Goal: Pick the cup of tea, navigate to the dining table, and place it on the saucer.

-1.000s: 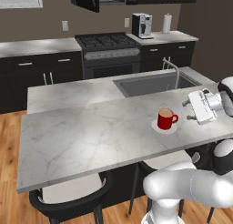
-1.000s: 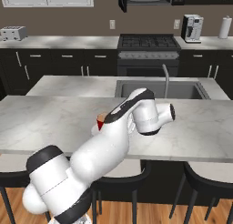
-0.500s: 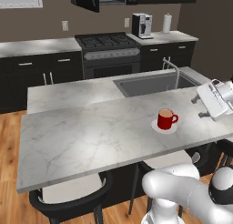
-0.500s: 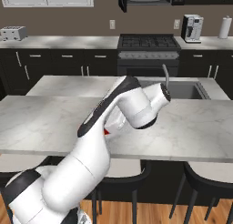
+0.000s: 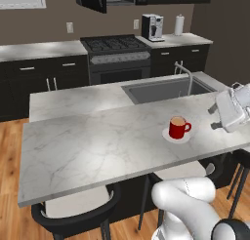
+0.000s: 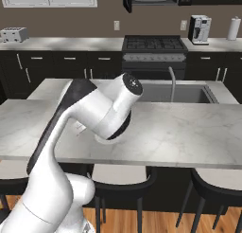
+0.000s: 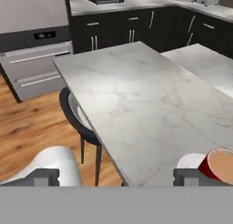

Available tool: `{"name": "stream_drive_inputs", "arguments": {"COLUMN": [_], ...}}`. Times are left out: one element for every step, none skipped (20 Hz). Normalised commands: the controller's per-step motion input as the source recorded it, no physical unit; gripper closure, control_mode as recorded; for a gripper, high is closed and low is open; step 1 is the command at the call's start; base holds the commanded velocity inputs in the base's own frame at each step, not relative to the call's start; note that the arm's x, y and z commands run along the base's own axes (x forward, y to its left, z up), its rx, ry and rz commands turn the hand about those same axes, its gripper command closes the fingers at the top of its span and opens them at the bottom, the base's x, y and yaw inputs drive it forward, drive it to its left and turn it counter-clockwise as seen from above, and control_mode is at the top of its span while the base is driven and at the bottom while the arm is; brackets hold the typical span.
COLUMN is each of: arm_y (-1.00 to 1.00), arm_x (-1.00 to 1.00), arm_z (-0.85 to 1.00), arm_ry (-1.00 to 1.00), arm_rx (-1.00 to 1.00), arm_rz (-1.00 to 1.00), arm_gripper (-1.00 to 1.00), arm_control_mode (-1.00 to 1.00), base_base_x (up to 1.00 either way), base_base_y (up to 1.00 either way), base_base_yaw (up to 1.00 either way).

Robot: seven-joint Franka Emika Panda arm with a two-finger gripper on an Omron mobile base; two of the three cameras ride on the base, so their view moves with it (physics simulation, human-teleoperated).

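The cup of tea [image 5: 179, 128], a glossy red mug with tan liquid, stands upright on the white saucer [image 5: 166, 135] near the middle of the marble dining table [image 5: 97, 141]. My gripper [image 5: 215, 118] hangs open to the right of the cup, clear of it, with nothing between its fingers. In the hand view the cup [image 7: 220, 163] and the saucer [image 7: 190, 161] sit at the lower right, just beyond the right fingertip [image 7: 188, 176]. My own arm [image 6: 101, 113] covers the cup in the right base view.
A sink [image 5: 163, 90] with a tall faucet [image 5: 188, 78] is set in the table behind the cup. Black stools [image 5: 73, 212] stand along the near edge. The stove [image 5: 114, 44], a coffee machine [image 5: 152, 27] and a toaster [image 6: 13, 34] line the back counter.
The gripper has drawn away to the right of the cup and stayed open. The arm's elbow has swung down and to the left in the right base view. Cup and saucer have not moved.
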Motion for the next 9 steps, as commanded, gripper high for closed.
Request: {"name": "stream_drive_inputs", "arguments": {"arm_y": [0.44,0.56,0.49,0.41,0.38,0.36,0.33,0.36,0.35], "arm_x": [-1.00,-1.00,-1.00,-1.00,-1.00,-1.00,-1.00,-1.00,-1.00], "arm_z": [0.34,0.30,0.34,0.34,0.34,0.36,0.38,0.39,0.39], "arm_ry": [0.01,0.00,0.00,0.00,0.00,0.00,0.00,0.00,0.00], "arm_rx": [0.00,0.00,0.00,0.00,0.00,0.00,0.00,0.00,0.00], "arm_rz": [-0.38,-0.42,-0.45,-0.46,-0.48,-0.48,-0.48,-0.48,-0.48], "arm_gripper": [-1.00,-1.00,-1.00,-1.00,-1.00,-1.00,-1.00,-1.00,-1.00], "arm_control_mode": [-1.00,-1.00,-1.00,-1.00,-1.00,-1.00,-1.00,-1.00,-1.00], "base_base_x": [0.00,0.00,0.00,0.00,0.00,0.00,0.00,0.00,0.00], "base_base_y": [0.00,0.00,0.00,0.00,0.00,0.00,0.00,0.00,0.00], "base_base_yaw": [0.00,0.00,0.00,0.00,0.00,0.00,0.00,0.00,0.00]}}
